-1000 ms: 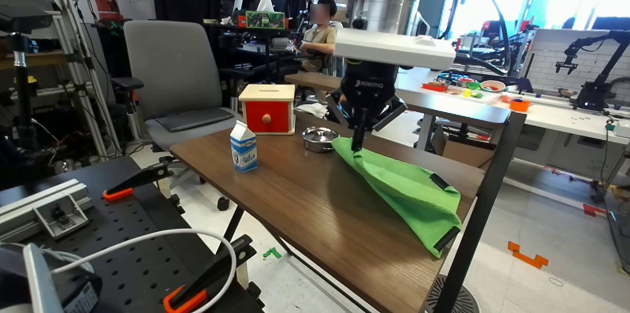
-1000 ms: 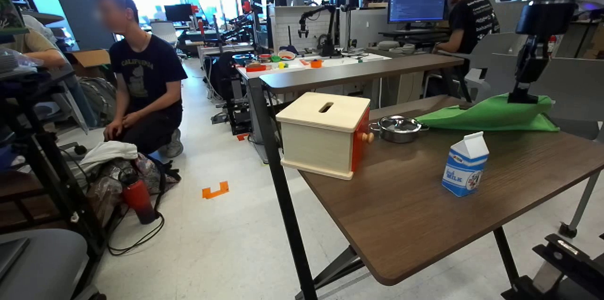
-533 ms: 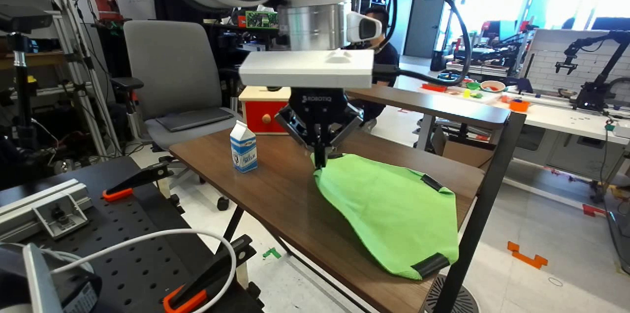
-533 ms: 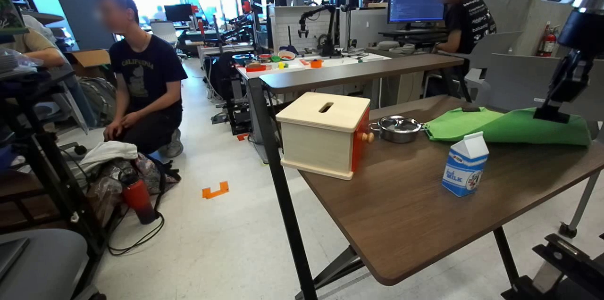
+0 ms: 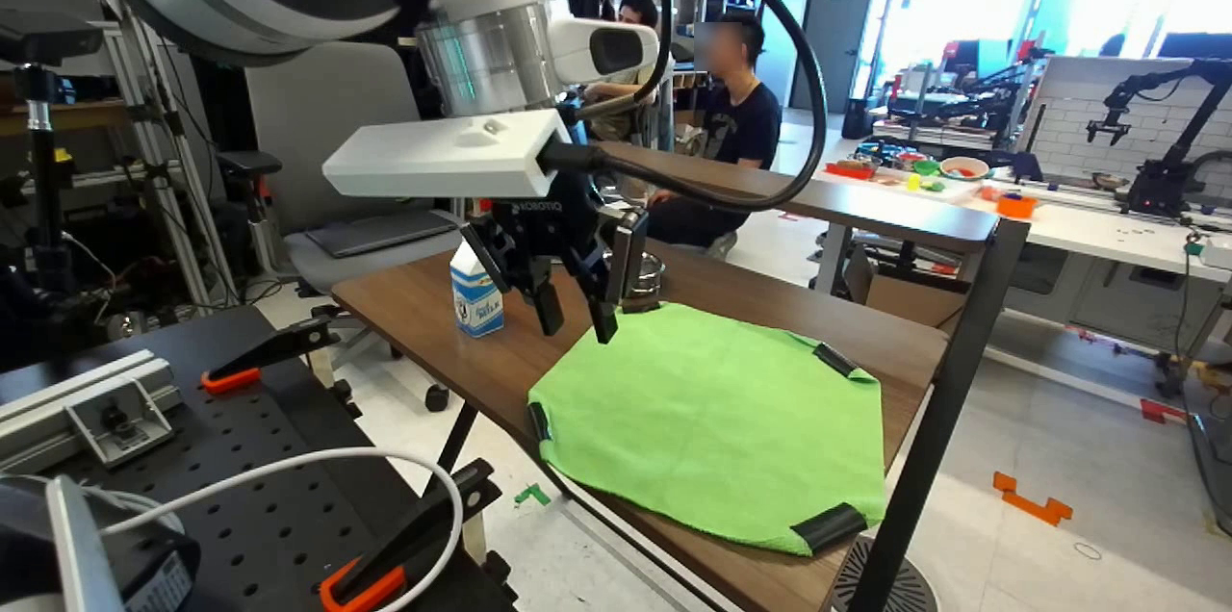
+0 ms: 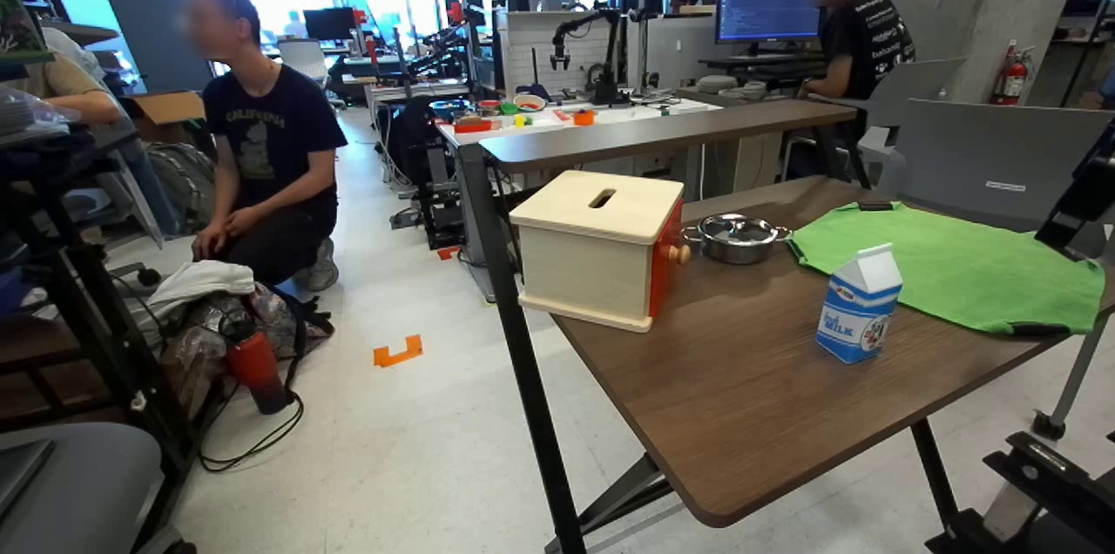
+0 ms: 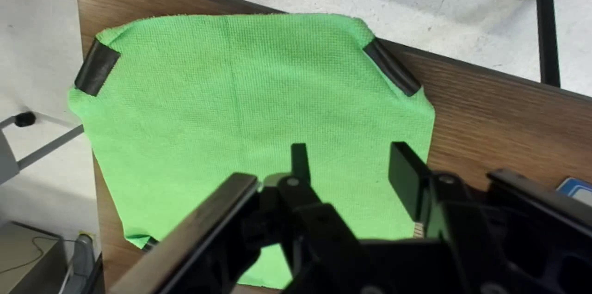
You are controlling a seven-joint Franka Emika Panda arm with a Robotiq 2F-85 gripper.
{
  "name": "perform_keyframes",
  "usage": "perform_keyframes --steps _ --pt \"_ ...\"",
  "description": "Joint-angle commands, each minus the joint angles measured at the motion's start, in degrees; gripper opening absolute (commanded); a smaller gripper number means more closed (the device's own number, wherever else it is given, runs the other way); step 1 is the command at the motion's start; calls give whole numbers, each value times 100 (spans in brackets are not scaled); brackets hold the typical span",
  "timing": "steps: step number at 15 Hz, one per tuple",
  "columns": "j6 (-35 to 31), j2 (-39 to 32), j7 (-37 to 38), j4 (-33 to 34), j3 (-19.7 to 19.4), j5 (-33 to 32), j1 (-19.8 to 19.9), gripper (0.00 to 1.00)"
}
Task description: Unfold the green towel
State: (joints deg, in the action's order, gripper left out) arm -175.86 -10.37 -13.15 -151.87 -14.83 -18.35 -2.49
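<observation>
Green towel [image 5: 712, 420] looks near enough unfolded: one flat sheet on the worktop [image 6: 723, 406], lower middle to right in an exterior view, left and middle of the wrist view. Pincer [image 7: 350, 164] gapes, tips well apart, nothing between, cloth showing beneath; holding nothing. Done, as far as I can judge: main fold opened, faint crease only, dark strips [image 5: 830, 528] visible at four corners. Left, probably: little beyond flattening curled corners, e.g. lower left of the wrist view, then backing off. Edges: cloth runs up to the worktop rim at top of the wrist view and seems to poke past it near upper middle; corner at left of that frame also sticks out past the side. Pulling that way risks tipping it over. Room: wood shows from the milk carton [image 6: 858, 310] down to bottom middle in an exterior view. It's upright, hides a bit of towel there but stands apart from it, far right of the wrist view. Steel pot [image 6: 739, 249] sits just beside the towel's end; can't tell if its handle touches. Wooden box [image 6: 584, 262] further off, mid-frame. Lifting straight up looks the easy way out.
</observation>
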Motion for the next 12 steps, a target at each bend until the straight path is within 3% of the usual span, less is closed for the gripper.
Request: perform_keyframes --steps 1,3,4,7,9,10,12 --pt "46 126 810 19 -633 -529 -657 81" --pt "268 304 699 32 -317 -215 -595 95" --pt "415 363 580 111 143 -33 -265 100" --pt "1025 350 558 607 639 408 -97 100" --pt "2073 371 817 1174 663 324 -114 100" --pt "1396 278 709 795 748 271 -20 100" --pt "1881 305 766 1139 778 280 -3 100"
